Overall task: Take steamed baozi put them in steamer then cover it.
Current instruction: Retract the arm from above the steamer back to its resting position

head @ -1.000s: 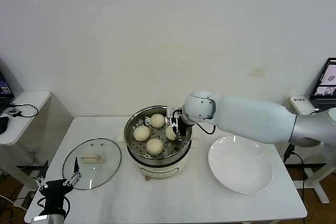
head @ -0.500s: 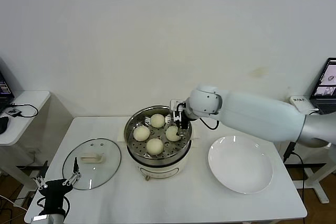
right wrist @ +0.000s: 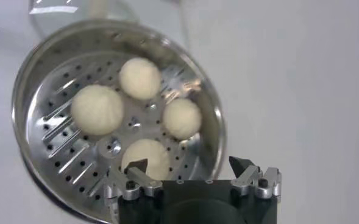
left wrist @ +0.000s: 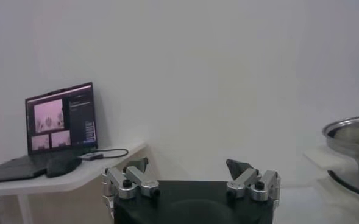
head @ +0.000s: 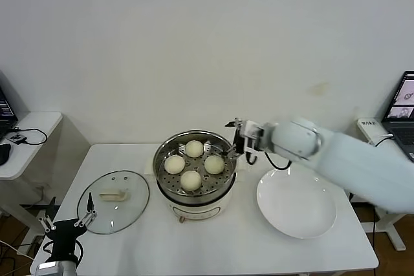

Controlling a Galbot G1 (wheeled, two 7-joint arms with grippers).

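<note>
Several cream-white baozi (head: 190, 180) lie on the perforated tray of the shiny steamer (head: 163, 180) at the table's middle. In the right wrist view the same baozi (right wrist: 97, 109) show inside the steamer (right wrist: 211, 125). My right gripper (head: 235, 141) hovers just above and outside the steamer's right rim, open and empty; in its own wrist view the right gripper (right wrist: 188, 163) holds nothing between its fingers. The glass cover (head: 129, 214) with its cream handle lies flat on the table, left of the steamer. My left gripper (head: 65, 223) is parked open at the table's front left corner, just in front of the cover.
An empty white plate (head: 296, 201) lies right of the steamer, under my right forearm. A side desk with cables (head: 26, 135) stands at the far left, and a laptop (head: 402, 97) at the far right. The left wrist view shows a laptop (left wrist: 60, 125) and the steamer's rim (left wrist: 350, 129).
My right gripper has opened, left a baozi on the right side of the tray, and drawn up and to the right past the rim. The left arm has barely moved.
</note>
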